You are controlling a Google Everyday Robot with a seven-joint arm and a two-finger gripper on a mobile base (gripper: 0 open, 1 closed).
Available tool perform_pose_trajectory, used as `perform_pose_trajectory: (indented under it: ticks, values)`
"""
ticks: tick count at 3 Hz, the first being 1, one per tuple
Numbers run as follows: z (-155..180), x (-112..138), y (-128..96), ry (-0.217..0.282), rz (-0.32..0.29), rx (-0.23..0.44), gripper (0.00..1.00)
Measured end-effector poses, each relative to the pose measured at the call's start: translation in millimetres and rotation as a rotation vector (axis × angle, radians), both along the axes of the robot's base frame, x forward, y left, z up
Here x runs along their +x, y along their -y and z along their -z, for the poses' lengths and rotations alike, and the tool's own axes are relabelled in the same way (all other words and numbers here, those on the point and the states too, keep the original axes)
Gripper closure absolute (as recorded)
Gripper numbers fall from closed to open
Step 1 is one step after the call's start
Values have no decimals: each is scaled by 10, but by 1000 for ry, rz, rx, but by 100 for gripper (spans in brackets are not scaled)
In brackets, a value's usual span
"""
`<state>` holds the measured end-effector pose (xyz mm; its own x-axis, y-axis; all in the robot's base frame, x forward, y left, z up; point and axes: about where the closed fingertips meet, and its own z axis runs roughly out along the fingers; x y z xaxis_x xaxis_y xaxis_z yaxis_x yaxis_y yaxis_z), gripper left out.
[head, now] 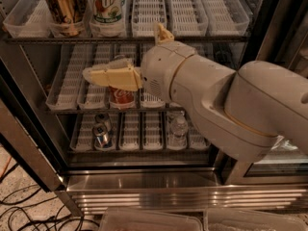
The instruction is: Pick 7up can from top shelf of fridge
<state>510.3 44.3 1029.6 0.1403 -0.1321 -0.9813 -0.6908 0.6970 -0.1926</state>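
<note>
The 7up can (107,6) stands at the front of the top shelf (192,13), beside a gold can (61,6), within easy reach. My gripper (96,75) hovers lower, before the middle rack (67,97); I cannot tell its jaws' opening.

one view on record. the camera sits high in front of the tall glass-door display cooler with stainless steel frame (144,189), facing into it and tilted downward. range is close: the bulky white robot arm (226,109) enters from the right and fills much of the frame. the dark metal top shelf of white slotted plastic trays (187,13) is cut by the upper edge. the cream two-finger gripper (103,76) sits left of centre, before the middle rack (62,105).
</note>
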Motion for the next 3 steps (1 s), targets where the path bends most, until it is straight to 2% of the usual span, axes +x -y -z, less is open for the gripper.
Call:
perform_pose_trajectory:
  ticks: [2, 3]
  values:
    - [41, 55, -76, -51, -45, 65, 0]
    - [11, 96, -117, -60, -52, 89, 0]
